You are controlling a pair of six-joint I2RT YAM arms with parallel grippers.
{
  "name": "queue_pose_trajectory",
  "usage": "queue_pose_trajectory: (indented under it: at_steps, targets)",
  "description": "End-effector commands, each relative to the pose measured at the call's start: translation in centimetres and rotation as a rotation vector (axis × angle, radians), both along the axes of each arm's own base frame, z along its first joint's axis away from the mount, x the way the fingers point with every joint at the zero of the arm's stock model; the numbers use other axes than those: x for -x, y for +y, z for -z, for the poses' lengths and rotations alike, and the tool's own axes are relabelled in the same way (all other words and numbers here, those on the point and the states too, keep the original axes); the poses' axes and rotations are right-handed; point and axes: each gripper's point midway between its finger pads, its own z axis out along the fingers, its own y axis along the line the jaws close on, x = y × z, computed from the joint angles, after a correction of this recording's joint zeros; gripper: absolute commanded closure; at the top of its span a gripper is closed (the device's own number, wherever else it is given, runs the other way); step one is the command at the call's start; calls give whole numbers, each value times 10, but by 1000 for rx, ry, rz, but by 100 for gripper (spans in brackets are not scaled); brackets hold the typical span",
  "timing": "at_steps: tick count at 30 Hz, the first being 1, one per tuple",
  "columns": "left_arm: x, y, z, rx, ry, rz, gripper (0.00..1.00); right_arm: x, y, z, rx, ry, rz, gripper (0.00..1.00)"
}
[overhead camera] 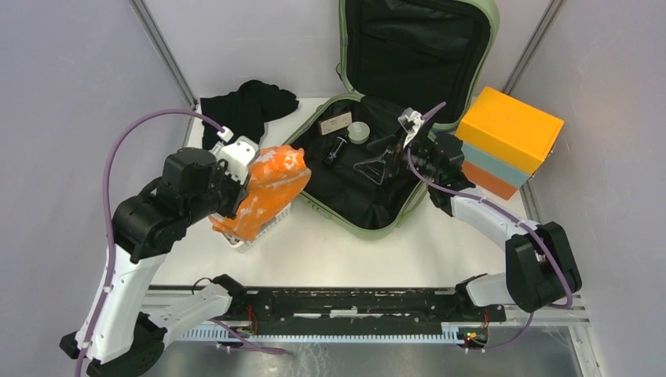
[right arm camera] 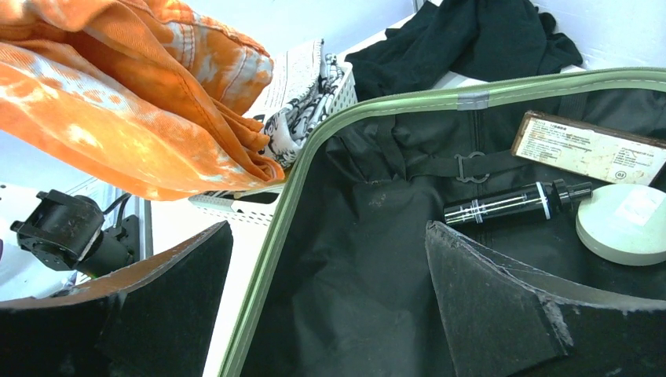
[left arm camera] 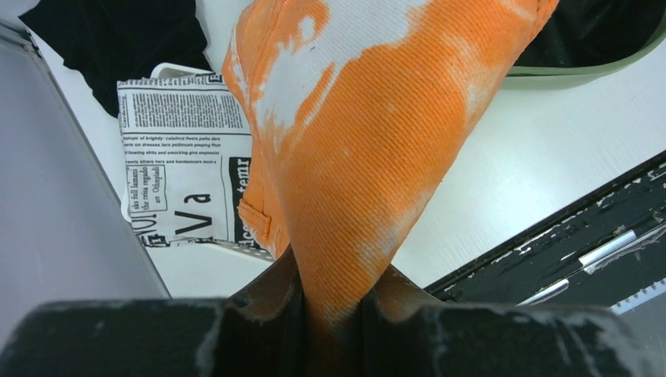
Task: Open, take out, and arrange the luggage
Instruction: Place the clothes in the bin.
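The sage-green luggage (overhead camera: 355, 225) lies open at the table's middle, its lid (overhead camera: 493, 31) standing up against the back wall and its black lining bare (right arm camera: 353, 259). My left gripper (left arm camera: 334, 314) is shut on an orange-and-white garment (overhead camera: 267, 188) and holds it up over a white basket (overhead camera: 253, 239), left of the luggage. My right gripper (right arm camera: 327, 236) hangs open over the luggage's right side, with nothing between its fingers. In the lining lie a black bottle (right arm camera: 514, 203), a round pale tin (right arm camera: 624, 224) and a labelled brown box (right arm camera: 589, 145).
A newspaper-print cloth (left arm camera: 184, 157) fills the basket. A black garment (overhead camera: 247, 106) lies crumpled at the back left. An orange and light-blue box (overhead camera: 510, 141) stands at the right of the luggage. A black rail (overhead camera: 353, 302) runs along the near edge.
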Motion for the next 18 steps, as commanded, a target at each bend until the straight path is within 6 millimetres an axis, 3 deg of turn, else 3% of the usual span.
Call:
queue_pose_trajectory:
  at_steps: [1, 7, 18]
  targets:
    - [-17, -4, -31, 105, -158, -45, 98, -6, 5, -21, -11, -72, 4, 2]
    - [-25, -3, -17, 81, -152, -67, 98, -7, 7, -20, -6, -71, 1, 2]
    - [-43, 15, -8, -32, -166, -172, 98, -6, 8, -17, 0, -67, -3, 2]
